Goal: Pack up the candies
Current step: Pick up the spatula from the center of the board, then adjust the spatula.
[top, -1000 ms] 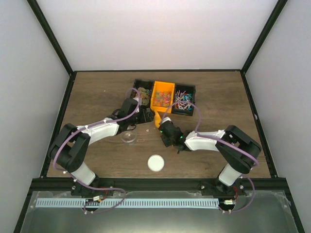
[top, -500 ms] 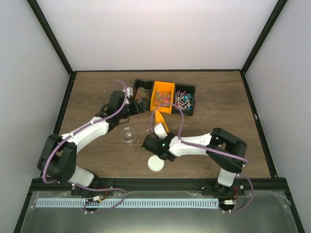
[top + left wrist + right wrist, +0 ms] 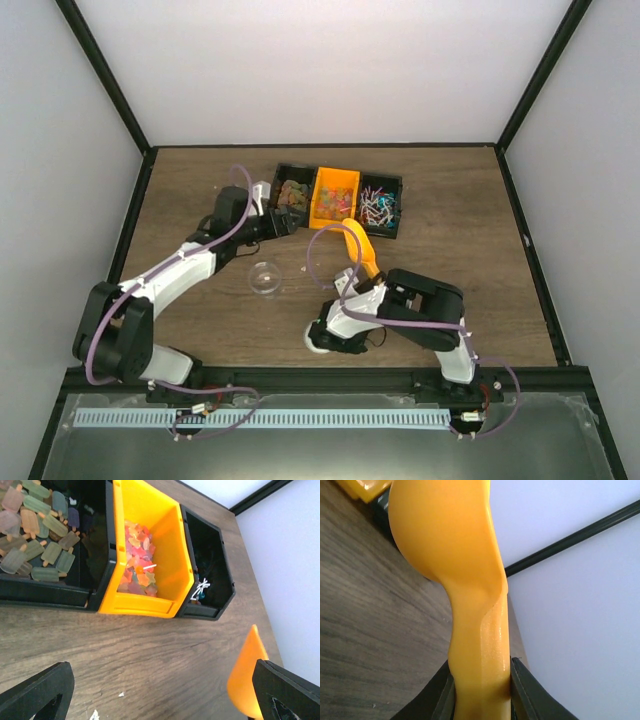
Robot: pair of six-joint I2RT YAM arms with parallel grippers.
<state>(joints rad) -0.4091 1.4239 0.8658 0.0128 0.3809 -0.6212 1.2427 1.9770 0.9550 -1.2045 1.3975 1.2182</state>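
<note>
The candies lie in three bins at the back: brownish-green gummies (image 3: 35, 535) in the left black bin (image 3: 293, 193), red, orange and yellow gummy bits (image 3: 137, 575) in the orange bin (image 3: 335, 195), and thin wrapped pieces (image 3: 200, 587) in the right black bin (image 3: 381, 205). My left gripper (image 3: 280, 222) hovers open just in front of the bins, its fingers (image 3: 35, 695) wide apart over bare wood. My right gripper (image 3: 352, 298) is shut on the handle of the orange scoop (image 3: 455, 555), whose bowl (image 3: 358, 245) is raised and points toward the bins. What is inside the bowl is hidden.
A small clear cup (image 3: 265, 277) stands on the wood left of centre. A white round lid (image 3: 318, 340) lies near the front edge, partly covered by my right wrist. Black frame posts and white walls close in the table.
My right arm has raised the scoop, shifted it slightly right and folded over the white lid. My left arm has stretched out and shifted slightly left along the bins.
</note>
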